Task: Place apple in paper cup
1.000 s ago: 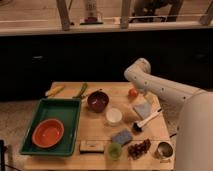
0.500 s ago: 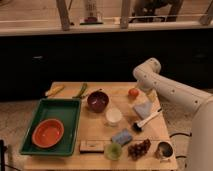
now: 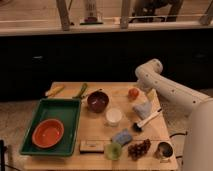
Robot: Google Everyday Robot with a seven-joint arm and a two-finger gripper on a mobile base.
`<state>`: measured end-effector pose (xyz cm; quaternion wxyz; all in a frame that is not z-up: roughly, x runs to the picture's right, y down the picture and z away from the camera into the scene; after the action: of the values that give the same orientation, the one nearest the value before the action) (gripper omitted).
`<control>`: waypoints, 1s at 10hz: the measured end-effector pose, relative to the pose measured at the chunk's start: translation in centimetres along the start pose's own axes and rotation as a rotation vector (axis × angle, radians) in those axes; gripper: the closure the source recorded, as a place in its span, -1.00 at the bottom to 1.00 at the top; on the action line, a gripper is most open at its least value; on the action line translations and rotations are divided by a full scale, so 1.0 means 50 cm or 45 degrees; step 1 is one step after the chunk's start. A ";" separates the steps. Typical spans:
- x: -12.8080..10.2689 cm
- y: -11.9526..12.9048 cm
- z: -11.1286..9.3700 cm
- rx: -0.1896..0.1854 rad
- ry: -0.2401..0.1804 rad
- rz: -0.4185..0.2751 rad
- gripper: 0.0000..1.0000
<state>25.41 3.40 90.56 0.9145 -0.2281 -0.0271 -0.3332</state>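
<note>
While the apple (image 3: 133,93), small, round and orange-red, sits at the far right of the table (image 3: 112,89), the white paper cup (image 3: 114,116) stands apart, nearer and to its left. The gripper (image 3: 148,96) hangs just right of the apple; how wide it stands, or whether it holds anything, I cannot tell. Since a second ago the arm has swung right, while the apple has kept its place.

Gripper (image 3: 148,96) hanging over the bench (image 3: 115,89)
It is hovering just beside the apple (image 3: 132,93); the paper cup (image 3: 113,116) is sitting nearby.
</note>
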 end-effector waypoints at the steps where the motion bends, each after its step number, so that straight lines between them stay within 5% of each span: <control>1: -0.005 -0.007 0.011 0.014 -0.022 -0.010 -0.60; 10: -0.024 -0.034 0.061 0.070 -0.143 -0.069 -0.60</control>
<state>23.77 4.31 93.73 0.9080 -0.2205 -0.0937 -0.3437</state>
